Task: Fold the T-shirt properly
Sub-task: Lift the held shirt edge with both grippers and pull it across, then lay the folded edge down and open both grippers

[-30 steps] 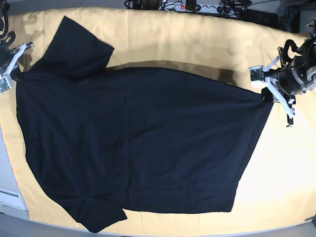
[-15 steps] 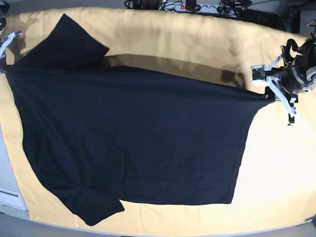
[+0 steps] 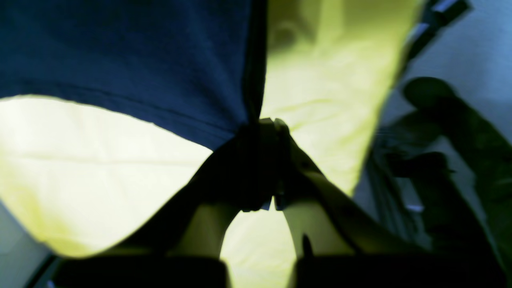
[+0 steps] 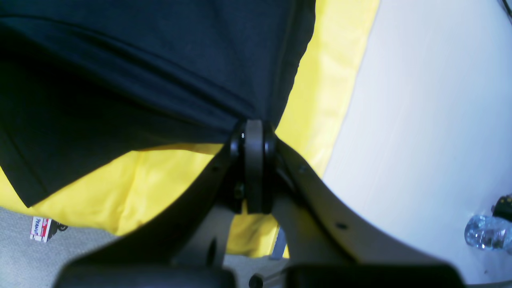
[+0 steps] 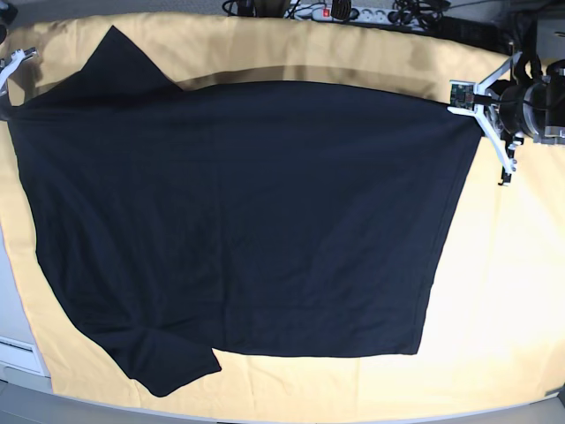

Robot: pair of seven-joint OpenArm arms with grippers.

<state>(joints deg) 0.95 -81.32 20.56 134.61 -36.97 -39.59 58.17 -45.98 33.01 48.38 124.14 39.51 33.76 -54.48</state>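
The black T-shirt [image 5: 238, 221] lies spread over the yellow cloth [image 5: 494, 291], its far edge stretched between my grippers. One sleeve [image 5: 115, 57] points to the far left, the other [image 5: 168, 367] lies at the near left. My left gripper [image 5: 474, 108] is shut on the shirt's far right corner; the left wrist view shows the closed gripper [image 3: 264, 124] pinching the fabric [image 3: 120, 52]. My right gripper [image 5: 9, 84] is at the far left edge, shut on the shirt there; the right wrist view shows the closed gripper [image 4: 254, 128] holding the cloth [image 4: 120, 60].
A power strip and cables [image 5: 344, 12] lie beyond the table's far edge. In the right wrist view a clear bottle [image 4: 486, 232] lies on the pale floor and a small labelled item [image 4: 40, 228] on the grey floor. Bare yellow cloth shows right of the shirt.
Both grippers have moved toward the table's far edge, pulling the shirt's held edge with them. The shirt now lies wider and flatter, and its far edge bows toward the table's far edge.
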